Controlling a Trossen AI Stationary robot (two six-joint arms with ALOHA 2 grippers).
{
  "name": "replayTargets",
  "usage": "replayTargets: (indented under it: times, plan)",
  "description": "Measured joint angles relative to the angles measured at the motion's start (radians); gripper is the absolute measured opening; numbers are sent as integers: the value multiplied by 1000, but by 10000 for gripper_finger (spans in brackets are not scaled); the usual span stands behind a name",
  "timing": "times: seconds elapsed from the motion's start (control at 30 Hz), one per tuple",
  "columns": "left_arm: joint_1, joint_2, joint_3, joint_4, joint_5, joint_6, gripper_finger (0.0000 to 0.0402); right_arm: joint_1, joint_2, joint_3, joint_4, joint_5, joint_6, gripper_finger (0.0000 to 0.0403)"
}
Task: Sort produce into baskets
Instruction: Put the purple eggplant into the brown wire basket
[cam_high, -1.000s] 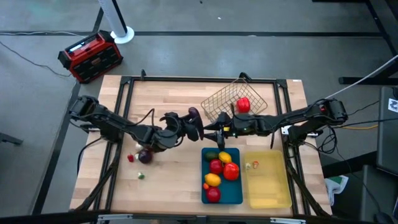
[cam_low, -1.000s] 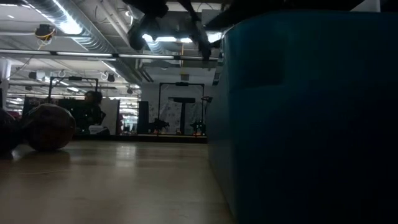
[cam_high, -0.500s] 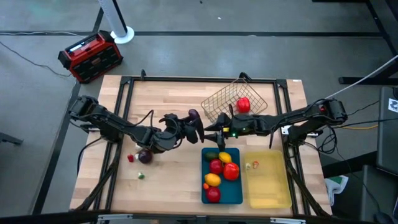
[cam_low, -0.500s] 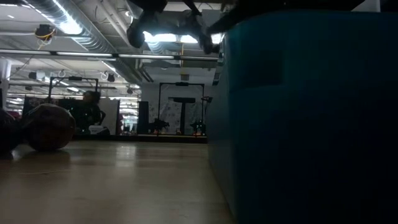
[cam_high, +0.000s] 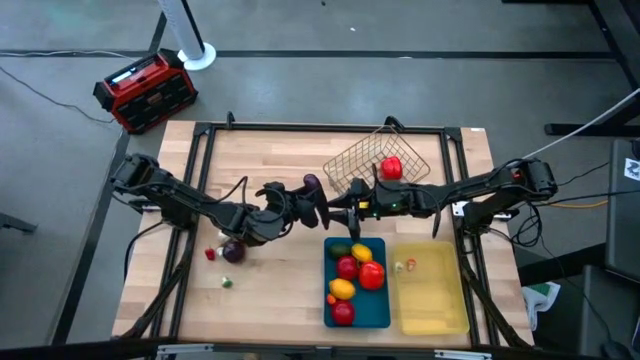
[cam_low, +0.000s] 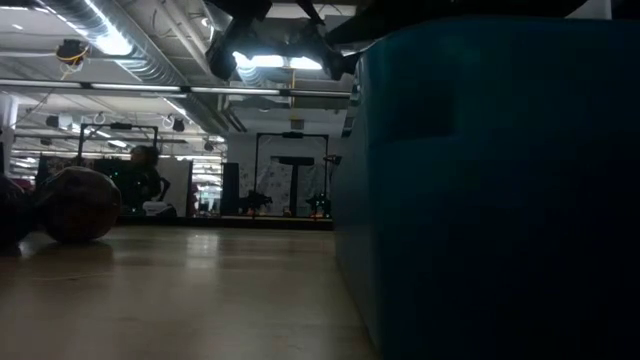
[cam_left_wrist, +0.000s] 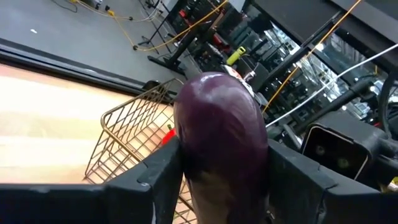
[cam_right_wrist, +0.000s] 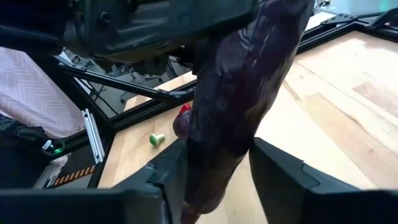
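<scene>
A dark purple eggplant (cam_high: 312, 184) hangs in the air over the table's middle, between my two grippers. My left gripper (cam_high: 310, 206) comes in from the table's left and is shut on it. My right gripper (cam_high: 336, 211) comes in from the right, with a finger on each side of the eggplant's lower part (cam_right_wrist: 214, 155). Behind them the wire basket (cam_high: 372, 160) holds one red piece (cam_high: 391, 168). The blue tray (cam_high: 328, 295) holds several fruits, and the yellow tray (cam_high: 455, 300) two small pieces. My left gripper pinches the eggplant's thick rounded part (cam_left_wrist: 221, 124) between its two fingers (cam_left_wrist: 158, 180), coming level from the table's left. The eggplant is lifted clear of the table. My right gripper's fingers (cam_right_wrist: 171, 168) lie against the sides of the eggplant's narrower lower part (cam_right_wrist: 208, 174), coming level from the table's right and lying across it.
A dark round fruit (cam_high: 232, 250), a small red piece (cam_high: 210, 254) and a small green piece (cam_high: 227, 282) lie on the table's left half. The blue tray's wall (cam_low: 490, 180) fills the low view's right. A red-and-black box (cam_high: 145, 90) stands on the floor.
</scene>
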Motion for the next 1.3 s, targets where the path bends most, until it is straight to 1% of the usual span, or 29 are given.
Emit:
replayTargets:
  times: [0.27, 0.4, 0.63, 0.83, 1.03, 1.3]
  plan:
    - [0, 1, -2, 0, -2, 27, 201, 0, 16, 0, 15, -3, 0, 99]
    - [0, 1, -2, 2, -1, 31, 201, 0, 16, 0, 20, -4, -1, 81]
    - [5, 0, 0, -10, 32, 101, 201, 0, 16, 0, 10, -5, -4, 81]
    - [31, -2, 0, -16, 182, 192, 201, 2, 17, 0, -7, -9, -3, 82]
    - [52, -1, 0, -17, 208, 198, 201, 1, 17, 0, -22, -8, -4, 82]
    - [57, -1, 0, -17, 208, 198, 201, 1, 17, 0, -22, -5, -4, 82]
